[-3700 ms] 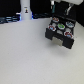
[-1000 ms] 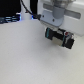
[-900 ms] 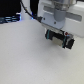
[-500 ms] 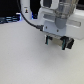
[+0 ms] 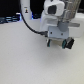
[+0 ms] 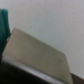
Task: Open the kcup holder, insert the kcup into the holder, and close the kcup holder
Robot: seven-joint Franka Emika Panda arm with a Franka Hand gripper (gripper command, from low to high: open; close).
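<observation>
In the exterior view, the white arm's hand hangs low over the table at the exterior view's right. My gripper (image 5: 55,42) sits under it, and blur hides how its fingers stand. Just beyond it, toward the exterior view's right, a corner of the black kcup holder (image 5: 70,44) shows, mostly covered by the hand. A small green spot (image 5: 65,42) at its edge may be the kcup, but I cannot tell. The wrist view is blurred: a pale slanted surface (image 6: 40,55) above a dark band (image 6: 20,76).
A black cable (image 5: 34,27) loops from the arm toward the exterior view's left. Dark equipment (image 5: 10,20) stands along the back left. The white table (image 5: 30,62) spreads across the front. A teal patch (image 6: 4,25) shows in the wrist view.
The arm has come down and forward over the kcup holder. The holder's tray of pods, plain to see earlier, is now almost wholly covered by the hand.
</observation>
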